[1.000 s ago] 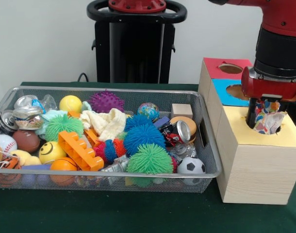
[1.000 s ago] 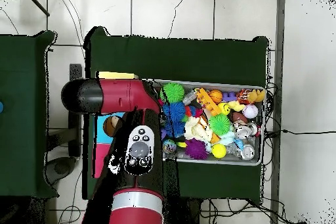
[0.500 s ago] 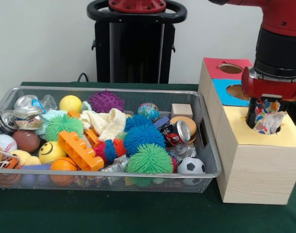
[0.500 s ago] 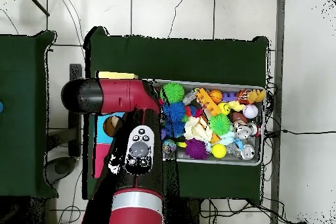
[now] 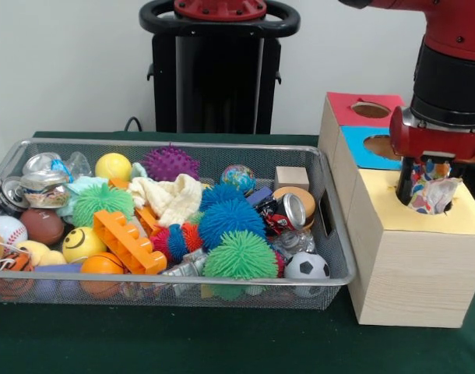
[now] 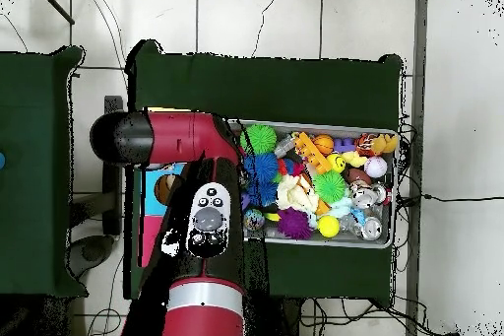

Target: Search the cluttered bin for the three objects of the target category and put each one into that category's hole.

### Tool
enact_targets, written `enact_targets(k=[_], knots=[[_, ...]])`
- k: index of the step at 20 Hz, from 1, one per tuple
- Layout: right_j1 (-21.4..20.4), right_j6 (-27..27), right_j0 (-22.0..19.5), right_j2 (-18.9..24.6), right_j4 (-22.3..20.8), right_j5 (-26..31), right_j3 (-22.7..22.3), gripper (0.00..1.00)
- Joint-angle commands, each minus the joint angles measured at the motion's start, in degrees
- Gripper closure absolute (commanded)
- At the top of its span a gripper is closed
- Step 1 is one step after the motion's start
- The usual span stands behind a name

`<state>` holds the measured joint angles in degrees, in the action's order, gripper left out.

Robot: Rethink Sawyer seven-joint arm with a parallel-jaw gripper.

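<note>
My gripper (image 5: 429, 196) stands over the hole in the yellow top (image 5: 389, 212) of the wooden box, at the right of the front view. It is shut on a crumpled, many-coloured piece of cloth (image 5: 435, 192) that pokes out of that hole between the fingers. A wire bin (image 5: 183, 279) at the left holds several toys: spiky balls in green (image 5: 239, 255), blue (image 5: 230, 218) and purple (image 5: 170, 162), a soccer ball (image 5: 306, 267), an orange brick (image 5: 127, 239), a cream cloth (image 5: 172, 198) and cans. In the overhead view the red arm (image 6: 202, 224) hides the gripper.
Behind the yellow section the box has a blue top with a hole (image 5: 381, 146) and a red top with a hole (image 5: 370, 109). The bin's right wall (image 5: 331, 226) stands close to the box. Green cloth (image 5: 222, 343) covers the table.
The gripper has stayed where it was above the yellow hole, and the cloth has stayed with it. Nothing in the bin has moved.
</note>
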<state>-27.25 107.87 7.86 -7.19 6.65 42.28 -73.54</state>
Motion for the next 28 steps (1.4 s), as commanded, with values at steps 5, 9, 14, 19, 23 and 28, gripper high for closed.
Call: enact_targets(k=[5, 9, 14, 19, 23, 28], knots=[[-9.33, 1.22, -0.58, 1.3, -2.04, 19.06, 1.63, 0.0], [-9.51, 1.1, -0.63, 1.45, -1.96, 19.3, 1.67, 0.0], [-9.79, 0.82, -0.91, 1.77, -1.81, 19.34, 1.46, 0.0], [-10.21, -0.17, -1.56, 2.56, -1.58, 19.35, 0.8, 0.0], [-10.3, -0.37, -1.58, 2.64, -1.93, 19.04, 0.72, 1.0], [-9.71, 0.5, -1.91, 3.19, -2.11, 20.1, 1.14, 1.0]])
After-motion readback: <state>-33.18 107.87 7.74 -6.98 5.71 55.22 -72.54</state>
